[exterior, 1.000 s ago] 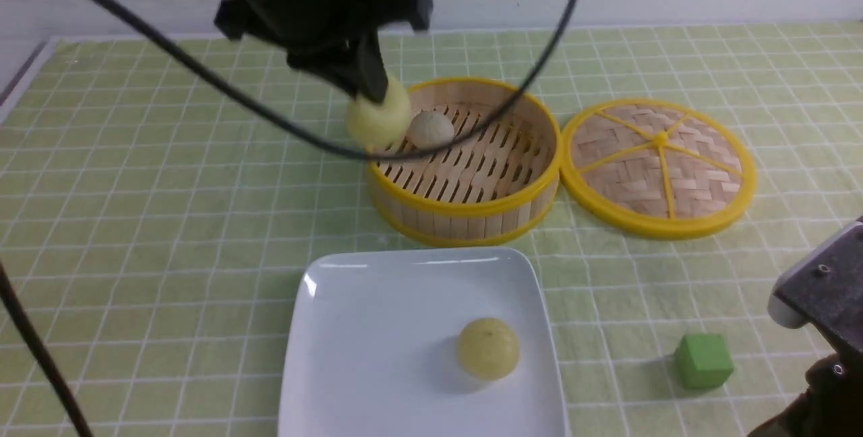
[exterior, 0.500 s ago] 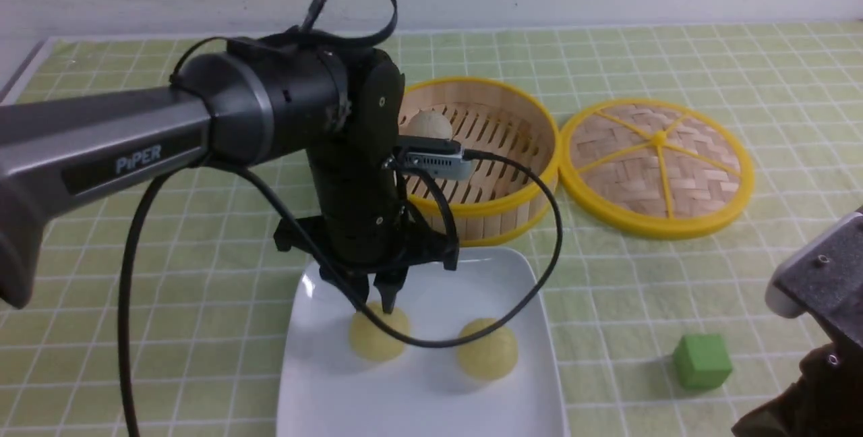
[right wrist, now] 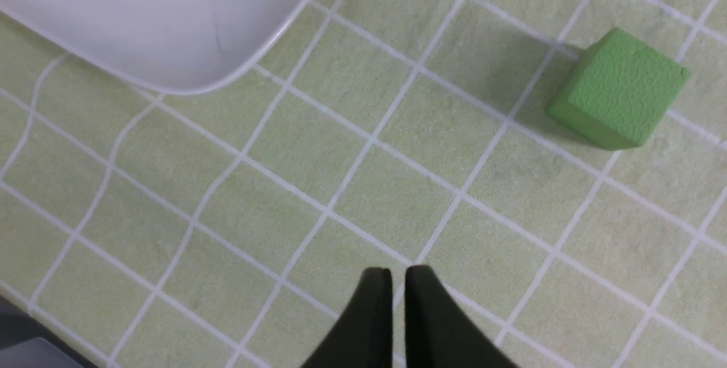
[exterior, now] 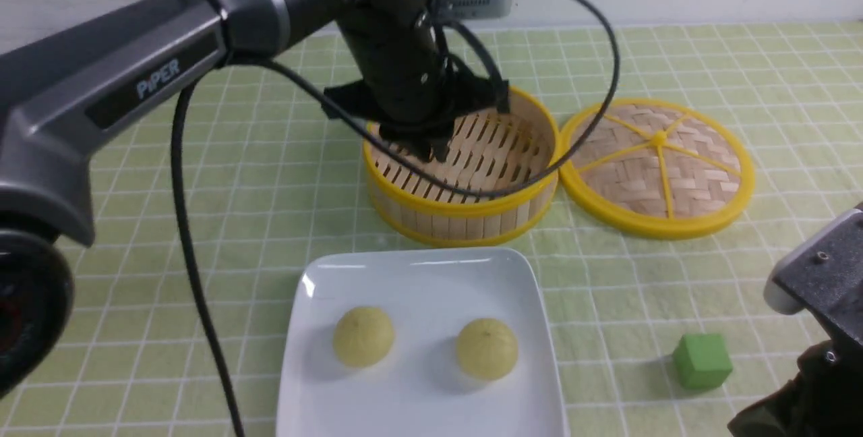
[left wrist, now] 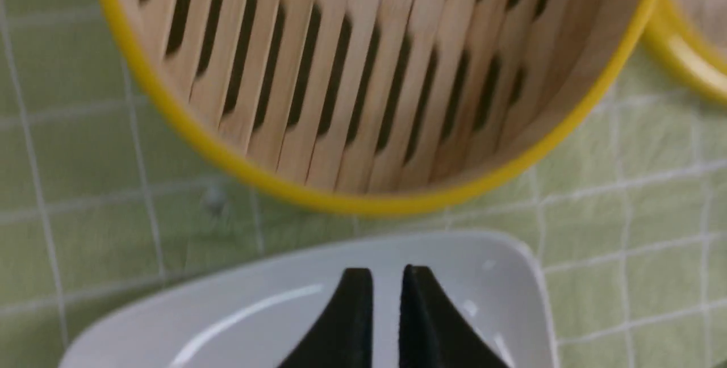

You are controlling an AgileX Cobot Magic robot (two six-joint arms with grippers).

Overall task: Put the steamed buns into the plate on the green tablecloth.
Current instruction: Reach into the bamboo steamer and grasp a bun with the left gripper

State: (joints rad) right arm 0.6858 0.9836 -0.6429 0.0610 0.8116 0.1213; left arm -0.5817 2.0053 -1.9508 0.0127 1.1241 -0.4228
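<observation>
Two pale yellow steamed buns (exterior: pixel 363 336) (exterior: pixel 487 348) lie on the white square plate (exterior: pixel 418 272) on the green tablecloth (exterior: pixel 202 221). The off-white bun is hidden behind my left arm. My left gripper (exterior: pixel 431 148) hangs over the near left part of the bamboo steamer basket (exterior: pixel 472 211); in the left wrist view (left wrist: pixel 387 277) its jaws are shut and empty, with the basket floor (left wrist: pixel 352 72) and the plate's rim (left wrist: pixel 397 240) below. My right gripper (right wrist: pixel 398 277) is shut and empty, low over the cloth near the plate's corner (right wrist: pixel 170 27).
The round woven lid (exterior: pixel 657 164) lies right of the basket. A green cube (exterior: pixel 702 361) (right wrist: pixel 619 90) sits on the cloth right of the plate, close to my right arm. My left arm's cable loops across the basket.
My left gripper let go of the second yellow bun on the plate, then rose and moved back over the basket. The right arm has barely moved.
</observation>
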